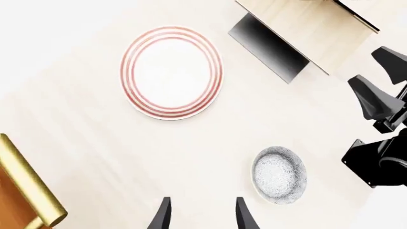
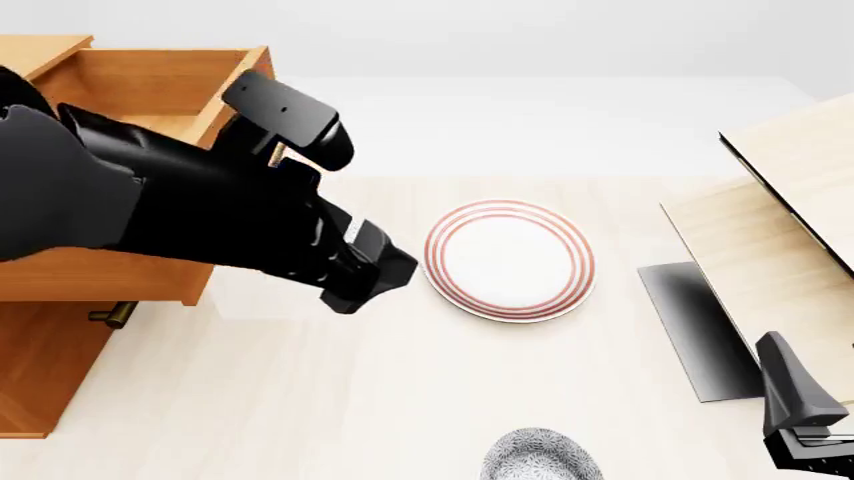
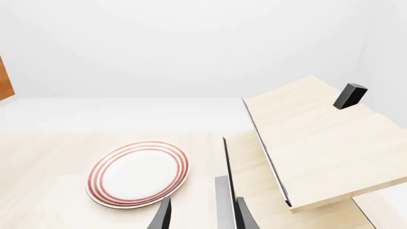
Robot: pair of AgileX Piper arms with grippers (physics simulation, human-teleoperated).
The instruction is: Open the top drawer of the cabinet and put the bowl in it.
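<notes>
One speckled bowl point(image 2: 541, 456) sits on the table point(image 2: 400, 400) nearer than the one red-ringed plate point(image 2: 509, 260), apart from both grippers. The top drawer point(image 2: 147, 95) stands open. Left gripper point(image 1: 202, 214) spread, empty; right gripper point(image 3: 202, 214) likewise.

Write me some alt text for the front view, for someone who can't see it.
The left arm's gripper hangs over the pale table beside the cabinet, whose top drawer is pulled open. A red-ringed plate lies mid-table, the speckled bowl at the near edge, the right gripper at lower right.
</notes>
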